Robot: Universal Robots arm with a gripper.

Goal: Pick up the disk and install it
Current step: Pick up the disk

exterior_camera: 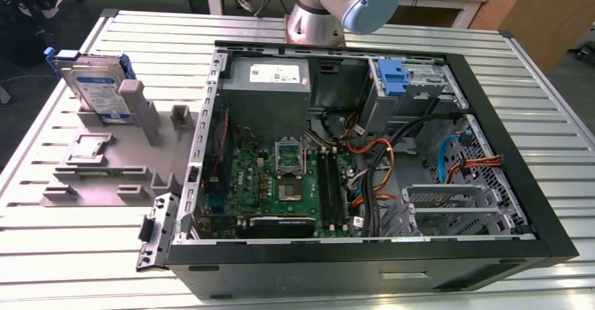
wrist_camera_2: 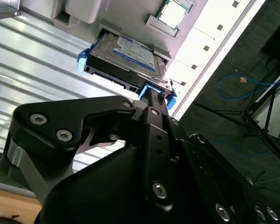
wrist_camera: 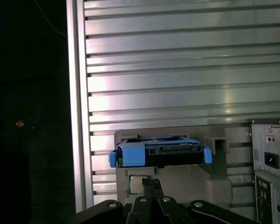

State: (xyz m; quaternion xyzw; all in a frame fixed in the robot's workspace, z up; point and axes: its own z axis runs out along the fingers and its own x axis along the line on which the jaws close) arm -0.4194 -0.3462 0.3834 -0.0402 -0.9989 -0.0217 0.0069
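- Disk (wrist_camera: 161, 150) pickup is not yet begun. Nearest the wrist cameras, the gripper (wrist_camera: 149, 181) has its fingers pressed together on nothing. It points at the drive from a short way off without touching it.
- Just beyond the fingertips, the disk stands on edge in a slot of the grey fixture (wrist_camera: 186, 182). Blue rails (wrist_camera: 130, 154) are clipped along its sides. In the second wrist view its white-and-blue label faces sideways. Held upright like this, its upper edge is left free, which I judge is meant to give a grasp room.
- That fixture sits on the ribbed metal table (exterior_camera: 56, 254), at the exterior view's left, just beside the open computer case (exterior_camera: 520, 240).
- The case lies on its side with the panel off, so its interior is reachable from above.
- At the far corner of the case, a blue plastic latch lies flat on top of a drive bay (exterior_camera: 414, 80). The grey power-supply box (exterior_camera: 269, 76) sits beside it.
- Farthest back, the arm (exterior_camera: 335, 7) rises behind the case.
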